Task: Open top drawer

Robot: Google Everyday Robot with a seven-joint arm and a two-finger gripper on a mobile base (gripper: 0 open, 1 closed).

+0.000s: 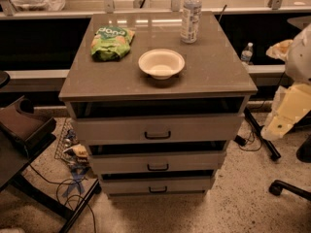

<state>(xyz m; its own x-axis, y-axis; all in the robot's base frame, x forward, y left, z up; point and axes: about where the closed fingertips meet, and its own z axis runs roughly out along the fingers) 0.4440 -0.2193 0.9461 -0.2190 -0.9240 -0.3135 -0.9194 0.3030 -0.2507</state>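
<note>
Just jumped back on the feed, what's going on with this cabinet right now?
Nothing is being handled. The robot's gripper hangs at the right edge of the view, beside the cabinet and not touching it. The top drawer looks shut, with none of its inside showing and nothing on its handle. A bowl, a chip bag and a water bottle sit on top.

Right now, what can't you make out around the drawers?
- top drawer interior: camera view, dark under the cabinet top.
- gripper: camera view, right of the cabinet, apart from it; its arm runs off the right edge.
- lower drawers contents: camera view, shadowed by the fronts above.
</note>
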